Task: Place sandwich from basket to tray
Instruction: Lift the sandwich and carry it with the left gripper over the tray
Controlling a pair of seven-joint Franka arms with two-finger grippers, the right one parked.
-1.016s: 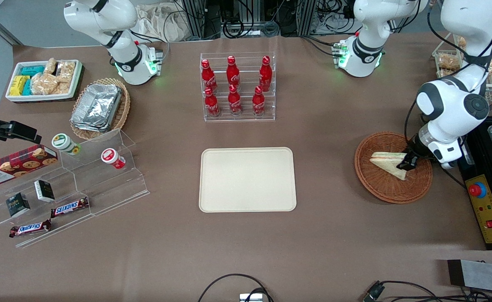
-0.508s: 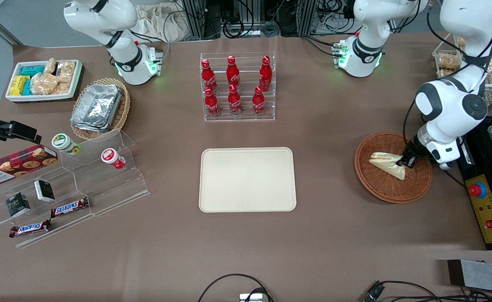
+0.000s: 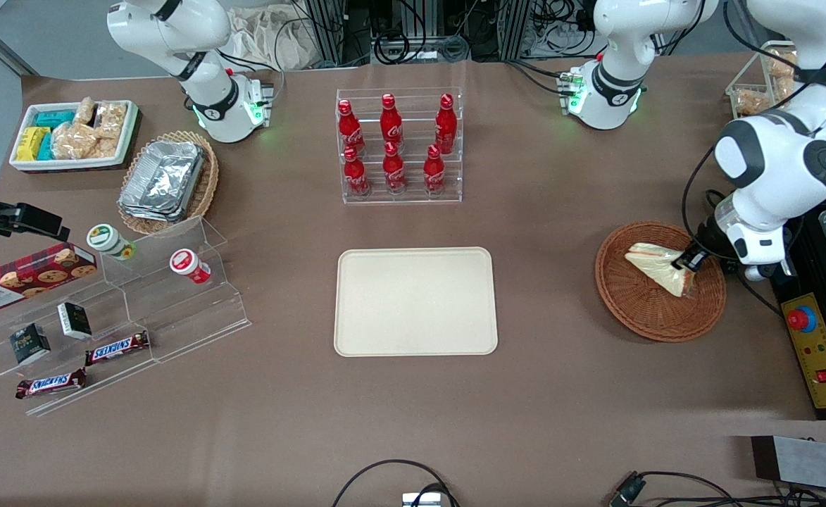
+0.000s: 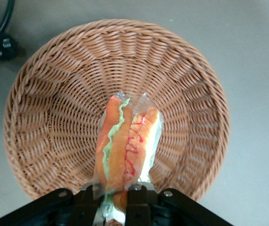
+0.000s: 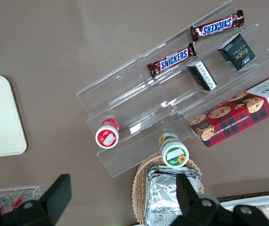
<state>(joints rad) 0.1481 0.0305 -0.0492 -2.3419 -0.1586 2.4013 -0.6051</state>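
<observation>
The clear-wrapped sandwich (image 3: 655, 268) hangs tilted just above the round reddish-brown wicker basket (image 3: 631, 310), at the working arm's end of the table. My gripper (image 3: 690, 262) is shut on the sandwich's narrow end. In the left wrist view the sandwich (image 4: 125, 148) stands edge-on, showing green and orange filling, pinched between the black fingers (image 4: 138, 202) over the basket (image 4: 44, 117). The cream tray (image 3: 415, 301) lies flat at the table's middle, toward the parked arm from the basket, with nothing on it.
A clear rack of red cola bottles (image 3: 397, 148) stands farther from the front camera than the tray. A stepped acrylic stand with snack bars and cups (image 3: 113, 310), a foil-container basket (image 3: 167, 182) and a white snack tray (image 3: 74, 134) lie toward the parked arm's end. A control box (image 3: 817, 352) sits beside the basket.
The gripper has risen and swung slightly away from the front camera, tipping the sandwich up off the basket floor. The sandwich's far corner has lifted with it.
</observation>
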